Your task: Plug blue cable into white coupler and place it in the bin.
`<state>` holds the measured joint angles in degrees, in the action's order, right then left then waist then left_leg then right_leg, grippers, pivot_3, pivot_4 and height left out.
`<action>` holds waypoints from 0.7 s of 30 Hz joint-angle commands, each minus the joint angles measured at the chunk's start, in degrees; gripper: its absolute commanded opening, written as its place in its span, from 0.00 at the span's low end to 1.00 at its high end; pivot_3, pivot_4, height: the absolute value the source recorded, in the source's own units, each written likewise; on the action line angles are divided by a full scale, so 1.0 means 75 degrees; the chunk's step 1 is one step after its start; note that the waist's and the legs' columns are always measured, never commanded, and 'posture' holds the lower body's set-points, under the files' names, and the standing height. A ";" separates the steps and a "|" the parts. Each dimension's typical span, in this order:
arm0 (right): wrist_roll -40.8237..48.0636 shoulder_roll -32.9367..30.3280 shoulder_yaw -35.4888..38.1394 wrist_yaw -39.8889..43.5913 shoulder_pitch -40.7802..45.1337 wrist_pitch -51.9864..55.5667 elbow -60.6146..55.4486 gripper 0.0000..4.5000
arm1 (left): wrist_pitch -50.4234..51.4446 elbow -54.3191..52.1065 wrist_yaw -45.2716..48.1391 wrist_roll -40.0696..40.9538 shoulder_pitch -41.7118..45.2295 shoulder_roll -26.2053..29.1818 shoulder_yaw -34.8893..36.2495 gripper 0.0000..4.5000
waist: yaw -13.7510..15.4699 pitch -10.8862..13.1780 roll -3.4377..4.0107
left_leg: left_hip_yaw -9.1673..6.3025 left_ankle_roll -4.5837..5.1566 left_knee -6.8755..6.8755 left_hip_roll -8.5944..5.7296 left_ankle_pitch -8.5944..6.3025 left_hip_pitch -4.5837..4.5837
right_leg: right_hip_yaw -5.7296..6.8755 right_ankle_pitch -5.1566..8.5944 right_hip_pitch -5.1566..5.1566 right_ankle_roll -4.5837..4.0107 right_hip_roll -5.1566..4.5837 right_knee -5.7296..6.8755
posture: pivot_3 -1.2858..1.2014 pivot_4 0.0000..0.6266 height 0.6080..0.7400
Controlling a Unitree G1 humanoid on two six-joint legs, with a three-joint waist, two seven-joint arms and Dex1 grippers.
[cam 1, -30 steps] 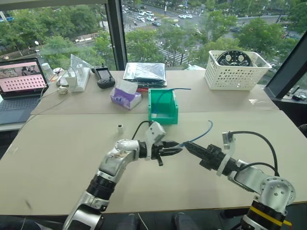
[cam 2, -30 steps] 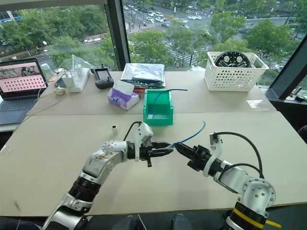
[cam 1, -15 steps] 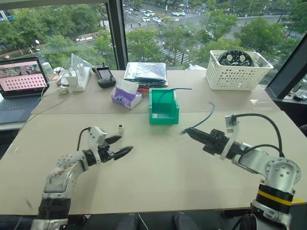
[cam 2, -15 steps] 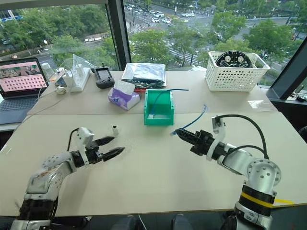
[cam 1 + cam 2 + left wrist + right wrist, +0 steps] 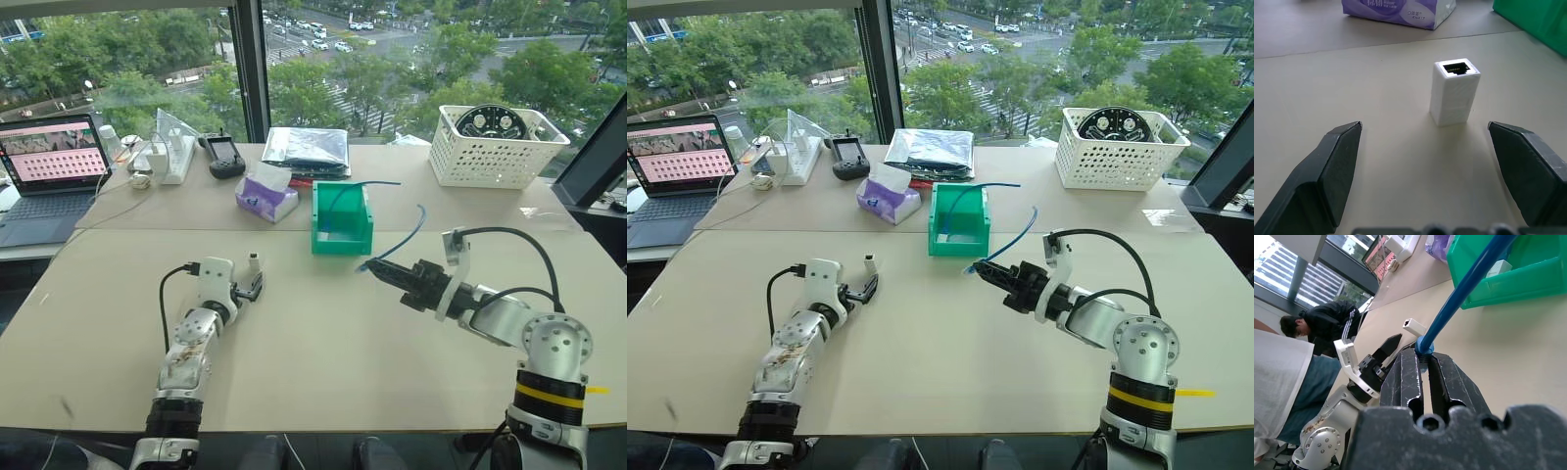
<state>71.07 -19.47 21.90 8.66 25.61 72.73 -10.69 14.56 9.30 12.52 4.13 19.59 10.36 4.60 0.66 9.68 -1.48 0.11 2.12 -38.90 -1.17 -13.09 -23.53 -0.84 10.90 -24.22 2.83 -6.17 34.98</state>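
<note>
Two black fingers of my left gripper (image 5: 1425, 147) stand spread wide, and the white coupler (image 5: 1455, 91) sits straight ahead of them on the table (image 5: 323, 343), roughly centred on the gap but a little beyond the tips, so I read nothing as gripped on that side yet. The coupler stands upright on one end, its long axis vertical and its socket facing up; the fingers come in level, so they would close across its short sides. My left arm is plainly the nearer one: from the head camera the coupler (image 5: 254, 260) is just beside the left fingers and well apart from my right gripper (image 5: 382, 269). That right gripper is clenched on the blue cable (image 5: 407, 232) close to its plug end, the cable rising away to the right of the green bin (image 5: 342, 217), which stands further back on the table between the two arms. I think the plug tip points toward the coupler's side of the table, though it is too small here to be sure.
</note>
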 commanded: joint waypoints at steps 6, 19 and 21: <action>0.0297 -0.0095 0.0043 -0.0145 -0.0199 -0.0357 -0.0535 0.00 | -0.0149 0.1405 -0.0474 -0.0237 0.0972 -0.0450 -0.0226 0.93 | 0.0032 0.0000 0.0000 | -0.0002 0.0001 -0.0008 -0.0003 0.0001 0.0000 | 0.0003 -0.0002 0.0007 0.0004 -0.0002 0.0000 | 0.52 0.24 0.97; 0.0420 -0.0188 -0.0027 -0.0479 -0.0382 -0.0567 -0.0772 0.00 | 0.1299 0.0573 0.1939 0.0654 0.0955 -0.0182 -0.0970 0.15 | 0.0008 -0.0001 0.0001 | -0.0002 0.0007 -0.0008 -0.0005 0.0004 -0.0007 | 0.0005 -0.0004 0.0006 0.0009 -0.0002 -0.0005 | 0.52 0.24 0.97; 0.0377 -0.0045 -0.0218 -0.0659 -0.0570 -0.0603 -0.1049 0.00 | 0.2588 -0.0173 0.2564 0.1307 0.1037 -0.0038 -0.1168 0.15 | 0.0009 -0.0001 0.0001 | -0.0004 0.0008 -0.0005 -0.0005 0.0004 -0.0018 | 0.0005 -0.0003 -0.0002 0.0009 -0.0003 -0.0005 | 0.52 0.24 0.97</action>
<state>72.72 -20.48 21.03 4.76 22.18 69.89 -14.94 24.41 12.80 25.63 8.93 27.56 9.97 -0.80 0.73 9.67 -1.48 0.06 2.19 -38.94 -1.20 -13.07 -23.69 -0.78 10.88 -24.25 2.90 -6.19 34.94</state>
